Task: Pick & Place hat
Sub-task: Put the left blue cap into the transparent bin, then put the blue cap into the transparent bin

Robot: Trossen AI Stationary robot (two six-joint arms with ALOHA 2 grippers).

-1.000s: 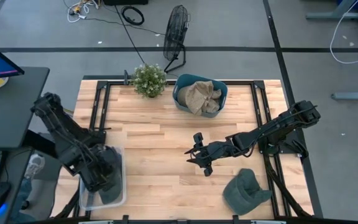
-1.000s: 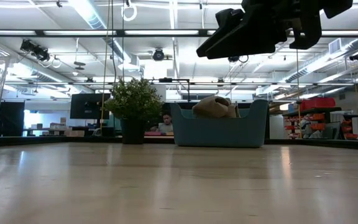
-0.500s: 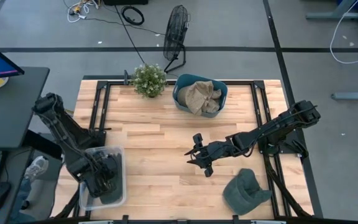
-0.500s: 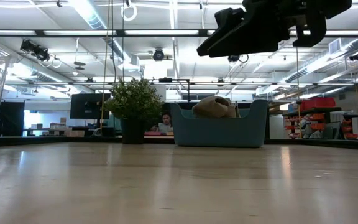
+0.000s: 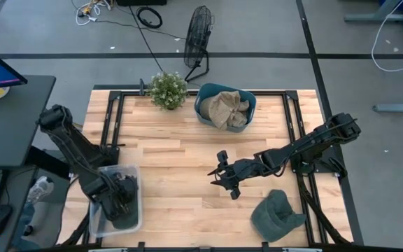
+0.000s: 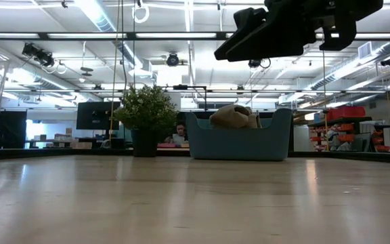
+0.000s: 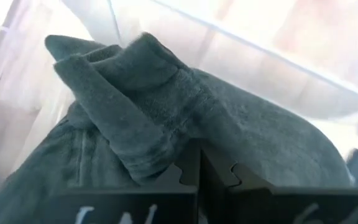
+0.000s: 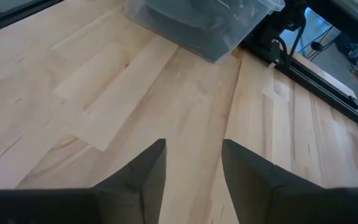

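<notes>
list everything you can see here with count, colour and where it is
hat: 1, dark green, table's near right corner
hat: 1, dark green, inside the clear bin
clear bin: 1, transparent, near left edge
tub: 1, teal, far middle, holding tan cloth
plant: 1, green, left of the tub
fan: 1, black, floor beyond table
left gripper: in the clear bin, shut on the hat
right gripper: open, above table centre

High view: straight down over whole worktop [image 5: 187, 161]. Low view: surface level, facing teal bin [image 6: 239, 139], also seen overhead. Left wrist: close inside clear bin [image 5: 115, 203]; right wrist angled across boards
</notes>
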